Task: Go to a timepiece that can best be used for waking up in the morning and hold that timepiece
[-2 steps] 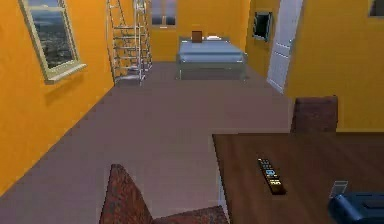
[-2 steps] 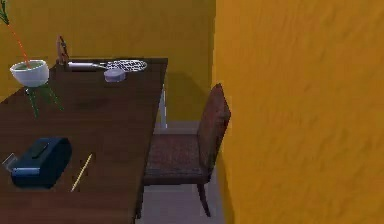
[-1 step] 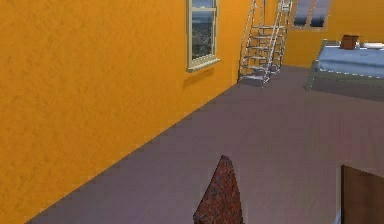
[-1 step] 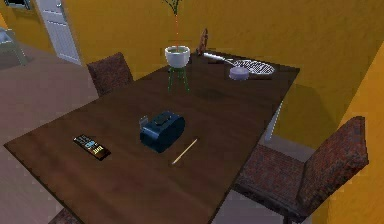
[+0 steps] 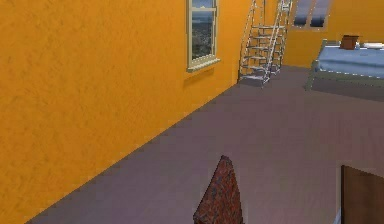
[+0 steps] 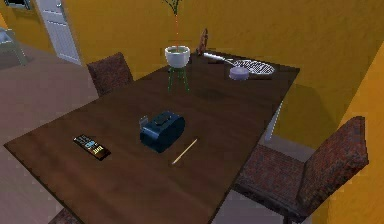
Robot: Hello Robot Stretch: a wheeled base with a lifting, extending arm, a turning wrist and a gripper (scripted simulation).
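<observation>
A small dark blue box-shaped thing point(image 6: 161, 129), possibly an alarm clock, sits near the middle of a dark wooden table point(image 6: 120, 185) in the arm side view. It rests flat on the tabletop, with a thin pale pencil point(image 6: 184, 151) just to its right and a black remote control point(image 6: 91, 147) to its left.
A white pot with a plant point(image 6: 178, 55) and a flat racket-like thing point(image 6: 250, 67) lie at the table's far end. Brown chairs point(image 6: 300, 170) point(image 6: 108, 72) flank the table. In the forward view an orange wall point(image 5: 90, 90) with a window point(image 5: 203, 33), a ladder point(image 5: 264, 45), a bed point(image 5: 350, 65) and a chair back point(image 5: 220, 195) surround open grey floor.
</observation>
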